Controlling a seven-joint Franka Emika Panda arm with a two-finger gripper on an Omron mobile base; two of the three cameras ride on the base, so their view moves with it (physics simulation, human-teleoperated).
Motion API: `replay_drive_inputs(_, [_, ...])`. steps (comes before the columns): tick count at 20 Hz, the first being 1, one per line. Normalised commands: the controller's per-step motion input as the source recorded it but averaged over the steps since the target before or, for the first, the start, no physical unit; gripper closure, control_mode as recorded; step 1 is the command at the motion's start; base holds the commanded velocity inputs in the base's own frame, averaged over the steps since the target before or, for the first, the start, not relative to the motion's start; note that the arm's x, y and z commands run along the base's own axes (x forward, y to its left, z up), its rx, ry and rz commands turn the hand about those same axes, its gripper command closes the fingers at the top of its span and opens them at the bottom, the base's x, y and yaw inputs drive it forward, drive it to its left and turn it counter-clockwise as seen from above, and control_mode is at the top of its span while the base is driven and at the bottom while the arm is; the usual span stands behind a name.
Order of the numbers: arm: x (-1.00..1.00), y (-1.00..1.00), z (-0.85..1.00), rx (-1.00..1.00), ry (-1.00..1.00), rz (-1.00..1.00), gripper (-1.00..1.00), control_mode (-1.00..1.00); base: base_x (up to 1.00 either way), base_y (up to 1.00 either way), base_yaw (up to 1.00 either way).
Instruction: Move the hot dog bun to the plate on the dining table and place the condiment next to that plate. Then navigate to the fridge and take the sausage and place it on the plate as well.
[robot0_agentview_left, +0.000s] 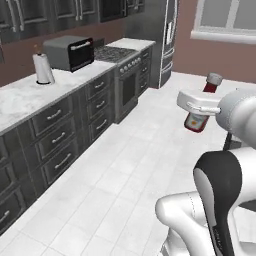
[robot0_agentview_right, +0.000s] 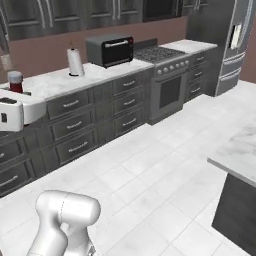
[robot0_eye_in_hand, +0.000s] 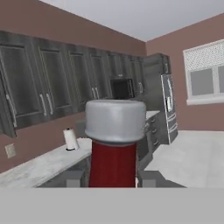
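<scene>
We can read no text, brand, number or sign anywhere. The condiment (robot0_agentview_left: 198, 120) carries a pale label band, but whatever is printed on it is too blurred and small for us to make out.

The white hand hides the middle of the small red ketchup bottle (robot0_agentview_left: 199, 119); the marble-topped dining table (robot0_agentview_right: 239, 155) (right base view) runs off the edge.

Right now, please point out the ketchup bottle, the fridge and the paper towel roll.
ketchup bottle (robot0_eye_in_hand: 113, 164), hand view, red body.
fridge (robot0_agentview_right: 235, 47), right base view, door.
paper towel roll (robot0_agentview_left: 43, 69), left base view, white side.
</scene>
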Motion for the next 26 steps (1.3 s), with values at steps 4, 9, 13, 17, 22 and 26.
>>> replay_drive_inputs(4, [0.00, 0.00, 0.00, 0.00, 0.00, 0.00, 1.00, 1.00, -0.71, -0.66, -0.43])
replay_drive_inputs(9, [0.00, 0.00, 0.00, 0.00, 0.00, 0.00, 1.00, 1.00, -0.33, -0.72, -0.49])
replay_drive_inputs(13, [0.00, 0.00, 0.00, 0.00, 0.00, 0.00, 1.00, 1.00, 0.00, -0.64, -0.55])
replay_drive_inputs(17, [0.00, 0.00, 0.00, 0.00, 0.00, 0.00, 1.00, 1.00, 0.24, -0.49, -0.54])
replay_drive_inputs(22, [0.00, 0.00, 0.00, 0.00, 0.00, 0.00, 1.00, 1.00, 0.51, -0.56, -0.39])
replay_drive_inputs(26, [0.00, 0.00, 0.00, 0.00, 0.00, 0.00, 1.00, 1.00, 0.68, -0.69, -0.16])
